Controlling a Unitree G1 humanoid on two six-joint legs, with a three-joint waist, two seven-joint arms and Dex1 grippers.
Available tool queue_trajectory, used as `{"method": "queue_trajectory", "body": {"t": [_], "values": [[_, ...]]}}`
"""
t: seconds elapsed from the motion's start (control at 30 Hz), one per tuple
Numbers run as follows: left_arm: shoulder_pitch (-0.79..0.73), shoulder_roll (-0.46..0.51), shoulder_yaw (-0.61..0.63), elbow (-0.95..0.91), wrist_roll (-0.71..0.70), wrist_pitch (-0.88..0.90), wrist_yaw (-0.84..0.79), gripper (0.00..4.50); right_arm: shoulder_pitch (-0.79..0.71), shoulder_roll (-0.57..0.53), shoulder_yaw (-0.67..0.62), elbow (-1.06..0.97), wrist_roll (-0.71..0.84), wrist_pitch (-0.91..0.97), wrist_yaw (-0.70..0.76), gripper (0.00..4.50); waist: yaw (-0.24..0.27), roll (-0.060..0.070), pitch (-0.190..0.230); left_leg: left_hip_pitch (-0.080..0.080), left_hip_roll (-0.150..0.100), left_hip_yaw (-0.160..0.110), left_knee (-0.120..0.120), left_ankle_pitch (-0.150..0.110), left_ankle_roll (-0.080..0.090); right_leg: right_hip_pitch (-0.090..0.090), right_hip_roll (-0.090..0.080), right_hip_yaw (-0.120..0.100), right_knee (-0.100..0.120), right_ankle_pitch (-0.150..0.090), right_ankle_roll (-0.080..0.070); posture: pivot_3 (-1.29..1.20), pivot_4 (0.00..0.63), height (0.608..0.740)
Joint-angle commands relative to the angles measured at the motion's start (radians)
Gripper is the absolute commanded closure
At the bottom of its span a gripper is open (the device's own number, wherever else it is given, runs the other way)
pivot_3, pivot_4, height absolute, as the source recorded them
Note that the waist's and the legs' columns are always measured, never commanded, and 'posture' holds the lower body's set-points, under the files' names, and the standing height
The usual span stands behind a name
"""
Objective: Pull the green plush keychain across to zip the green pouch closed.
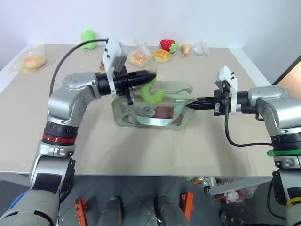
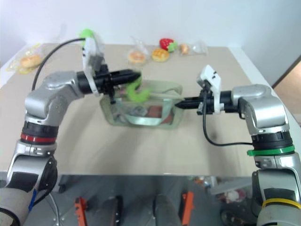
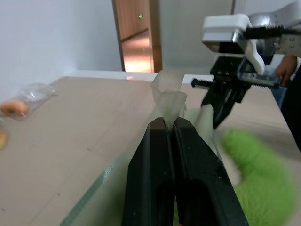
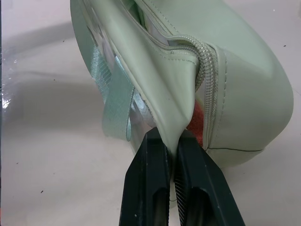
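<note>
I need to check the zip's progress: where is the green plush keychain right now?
The green plush keychain hangs over the green pouch's top, left of its middle, just below the left gripper in the head views.

Smooth matt leatherette green pouch point(image 4: 244, 80) with glossy clear panel; fuzzy plush green plush keychain point(image 1: 153, 94); matt table point(image 1: 141, 146)

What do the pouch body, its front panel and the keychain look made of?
The green pouch body looks like smooth matte faux leather or coated fabric: stitched seams, soft folds where the right hand pinches its end. Its front panel seems clear glossy plastic, since the contents show through. The strap looks like woven webbing. The green plush keychain looks fuzzy, soft plush.
</note>
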Motion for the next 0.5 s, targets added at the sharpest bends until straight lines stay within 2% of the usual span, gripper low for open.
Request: {"method": "queue_trajectory", "body": {"t": [0.03, 0.13, 0.23, 0.5], "values": [[-0.06, 0.009, 0.062, 0.018, -0.022, 0.016, 0.016, 3.39, 0.0, -0.016, -0.039, -0.04, 0.022, 0.005, -0.006, 4.5, 0.0, 0.0, 0.0, 0.0, 0.0, 0.0, 0.0, 0.0, 0.0, 0.0, 0.0, 0.0, 0.0, 0.0, 0.0, 0.0, 0.15, 0.74], [-0.081, 0.008, 0.089, 0.05, -0.016, -0.005, 0.033, 2.22, -0.002, -0.012, -0.036, -0.037, 0.022, 0.003, -0.009, 4.5, 0.0, 0.0, 0.0, 0.0, 0.0, 0.0, 0.0, 0.0, 0.0, 0.0, 0.0, 0.0, 0.0, 0.0, 0.0, 0.0, 0.15, 0.74], [-0.093, 0.008, 0.123, 0.051, -0.036, 0.004, 0.042, 1.31, -0.007, -0.008, -0.033, -0.034, 0.023, 0.001, -0.008, 4.5, 0.0, 0.0, 0.0, 0.0, 0.0, 0.0, 0.0, 0.0, 0.0, 0.0, 0.0, 0.0, 0.0, 0.0, 0.0, 0.0, 0.15, 0.74], [-0.069, 0.052, 0.223, -0.006, -0.148, 0.116, 0.05, 1.31, -0.019, 0.0, -0.025, -0.023, 0.025, -0.004, -0.005, 4.5, -0.001, 0.0, 0.0, 0.0, 0.0, 0.0, 0.0, 0.0, 0.0, 0.0, 0.0, 0.0, 0.0, 0.0, 0.001, 0.0, 0.15, 0.74]]}}
